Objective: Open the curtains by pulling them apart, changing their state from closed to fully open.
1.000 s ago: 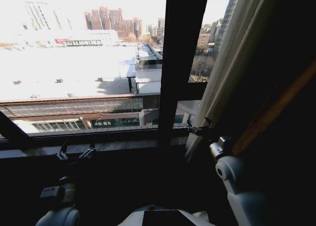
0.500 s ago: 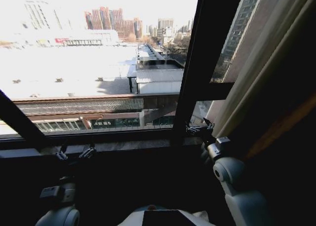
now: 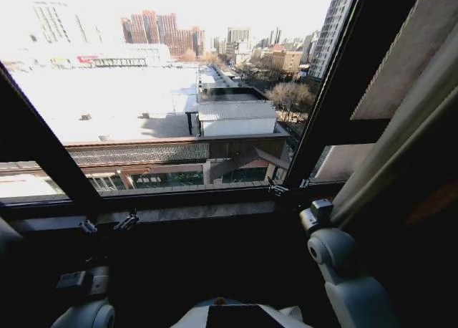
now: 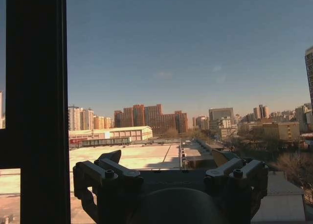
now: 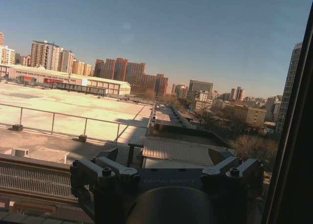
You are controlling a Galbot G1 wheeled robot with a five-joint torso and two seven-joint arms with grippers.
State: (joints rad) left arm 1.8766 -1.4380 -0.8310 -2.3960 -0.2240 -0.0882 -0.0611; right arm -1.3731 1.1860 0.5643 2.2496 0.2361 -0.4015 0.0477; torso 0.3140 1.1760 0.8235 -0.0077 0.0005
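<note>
The curtains show as one cream pleated panel, bunched at the window's right side and slanting down to my right forearm. My right gripper is open at the sill, at the foot of the dark frame bar, a little left of the fabric and holding nothing. In the right wrist view its fingers stand apart with open city beyond. My left gripper is open too, low over the sill on the left, with its fingers spread and empty. The glass between the bars is uncovered.
A stone window sill runs across in front of both grippers. A second dark frame bar slants across the left side. Below the sill the wall is dark.
The whole picture has shifted, so the camera has moved: the frame bar and curtain now sit farther right. The right gripper, at the curtain's edge before, is now apart from it.
</note>
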